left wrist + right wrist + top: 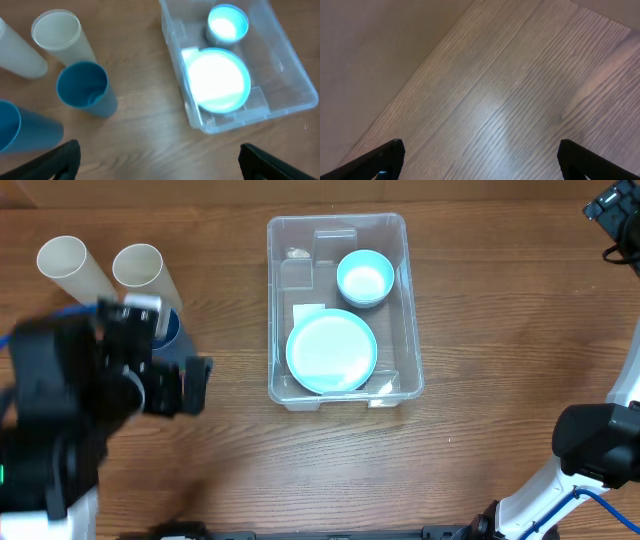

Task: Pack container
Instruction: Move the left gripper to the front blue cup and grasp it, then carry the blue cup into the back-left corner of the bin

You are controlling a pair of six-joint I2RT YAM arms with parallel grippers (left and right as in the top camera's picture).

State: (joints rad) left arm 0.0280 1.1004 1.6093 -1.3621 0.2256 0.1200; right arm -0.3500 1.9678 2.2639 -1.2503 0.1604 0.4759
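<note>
— Where was the container in the overhead view?
— In the middle of the worktop (480, 300), toward its far edge. The container (337, 219) held a pale plate (331, 352) and a bowl (364, 278) at its far end. I judged it light, thin clear plastic, slick, with walls that would flex. I would have gripped its rounded rim rather than a side. Two cream cups (75, 268) were near the far left corner, and my left arm (90, 390) hid most of a blue cup (172, 330).
— And the left wrist view?
— The left gripper (160, 150) stood wide and empty above bare wood. The blue cup and a second blue cup (22, 130) sat left of the container, apart from it. I saw nothing in the way between them.
— Right wrist?
— The right gripper (480, 155) was also spread wide, holding nothing, over bare worktop. The container did not show there.
</note>
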